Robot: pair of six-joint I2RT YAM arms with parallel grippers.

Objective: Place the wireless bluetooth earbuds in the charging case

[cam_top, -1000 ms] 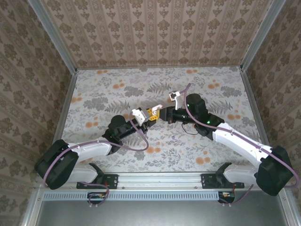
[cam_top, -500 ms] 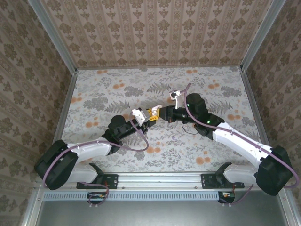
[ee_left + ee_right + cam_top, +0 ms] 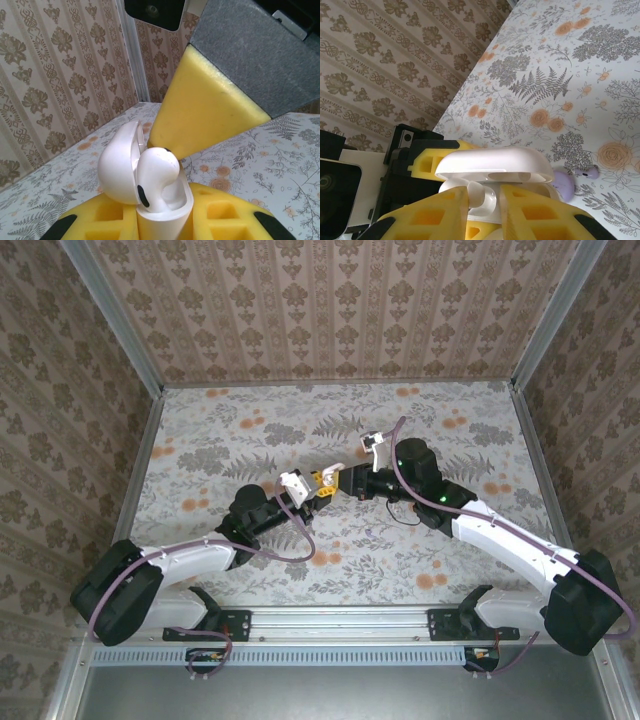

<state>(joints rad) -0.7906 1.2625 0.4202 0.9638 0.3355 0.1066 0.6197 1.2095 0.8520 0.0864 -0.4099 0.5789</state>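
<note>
The white charging case point(image 3: 162, 212) stands upright with its lid point(image 3: 117, 165) swung open, and my left gripper point(image 3: 162, 224) is shut on it between yellow foam pads point(image 3: 100, 220). One white earbud point(image 3: 156, 172) sits in the case, its rounded head above the rim. In the right wrist view the same earbud point(image 3: 480, 195) lies under the lid point(image 3: 495, 162), between the fingers of my right gripper point(image 3: 484, 205). The left finger point(image 3: 435, 215) touches the earbud and the right one point(image 3: 540, 212) stands apart from it. From above, both grippers point(image 3: 318, 490) point(image 3: 338, 483) meet mid-table.
The flowered tabletop point(image 3: 450, 540) lies all around the two grippers, closed in by patterned walls point(image 3: 330, 310) on three sides. A lilac rounded piece point(image 3: 563, 182) shows just behind the case. The right finger's yellow tip point(image 3: 205, 107) hangs right above the case.
The right gripper's jaws have widened a little around the earbud. Both arms stay almost where they were.
</note>
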